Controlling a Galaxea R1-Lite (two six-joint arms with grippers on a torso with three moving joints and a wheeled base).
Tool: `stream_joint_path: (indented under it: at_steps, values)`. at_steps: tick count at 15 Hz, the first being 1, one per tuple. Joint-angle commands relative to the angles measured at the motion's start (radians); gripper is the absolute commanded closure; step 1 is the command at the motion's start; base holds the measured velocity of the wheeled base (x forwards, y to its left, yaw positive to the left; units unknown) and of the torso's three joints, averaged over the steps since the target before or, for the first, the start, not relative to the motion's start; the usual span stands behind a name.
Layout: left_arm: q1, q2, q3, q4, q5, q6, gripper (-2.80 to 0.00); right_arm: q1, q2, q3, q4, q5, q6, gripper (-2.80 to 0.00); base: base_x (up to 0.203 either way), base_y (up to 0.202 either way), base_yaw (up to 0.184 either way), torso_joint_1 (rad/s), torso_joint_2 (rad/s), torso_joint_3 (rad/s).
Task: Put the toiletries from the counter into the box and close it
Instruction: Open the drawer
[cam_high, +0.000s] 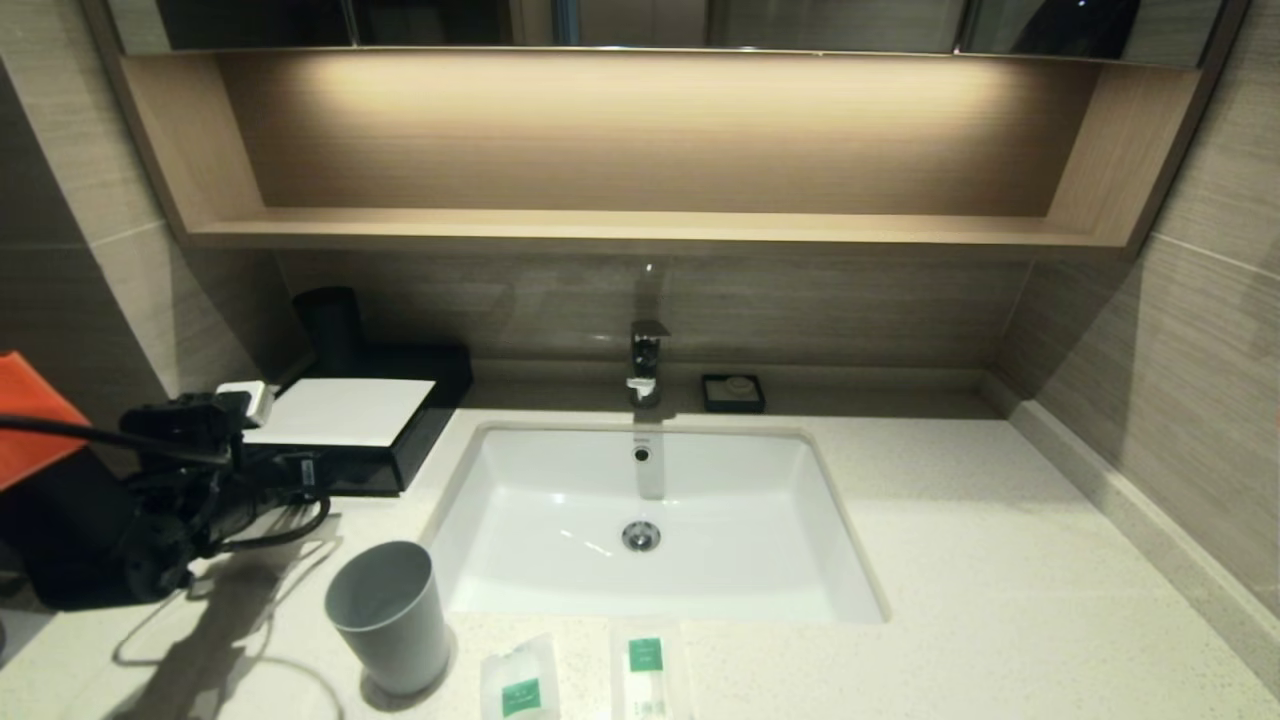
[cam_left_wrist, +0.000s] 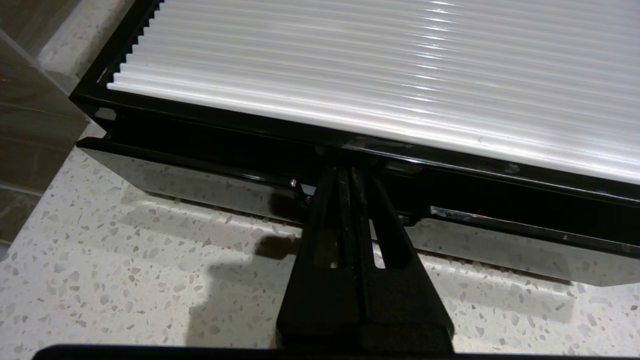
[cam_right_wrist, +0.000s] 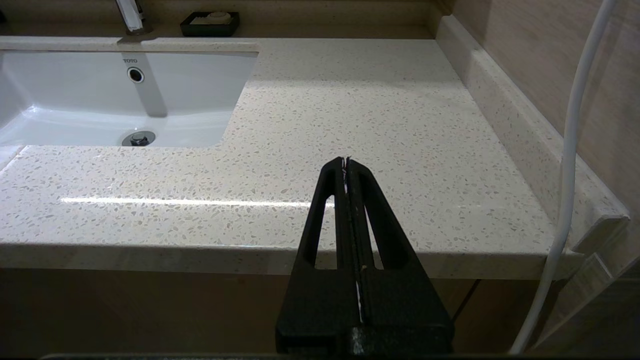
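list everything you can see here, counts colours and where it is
sachets: 2, whitish with green labels, counter's front edge
cup: 1, grey, left of the sachets
box: 1, black with white top, left of sink
counter: 1, cream speckled
sink: 1, white, set in counter
tap: 1, chrome, behind sink
soap dish: 1, black, right of tap
shelf: 1, wooden, on wall
left gripper: shut, at box's front edge
right gripper: shut, before counter's front right edge

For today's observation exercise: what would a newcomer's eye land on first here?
Probably the white sink sunk mid-counter, then the black box at its left, where the left gripper, shut, meets the front edge. Two sachets lie beside the grey cup at the counter's near edge.
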Motion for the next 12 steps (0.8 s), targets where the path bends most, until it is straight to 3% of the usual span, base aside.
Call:
stream_joint_path:
  at_steps: [1,12]
  values:
    - [0.0,0.008,0.0,-0.006,0.0,0.0,0.0,0.0,0.0,0.001,-0.001,0.0,0.0,0.0,0.0,0.0,0.0,0.0,0.0,0.0]
    - [0.0,0.022,-0.015,-0.007,0.001,0.0,0.0,0.0,-0.002,0.002,-0.001,0.0,0.0,0.0,0.0,0.0,0.0,0.0,0.0,0.0]
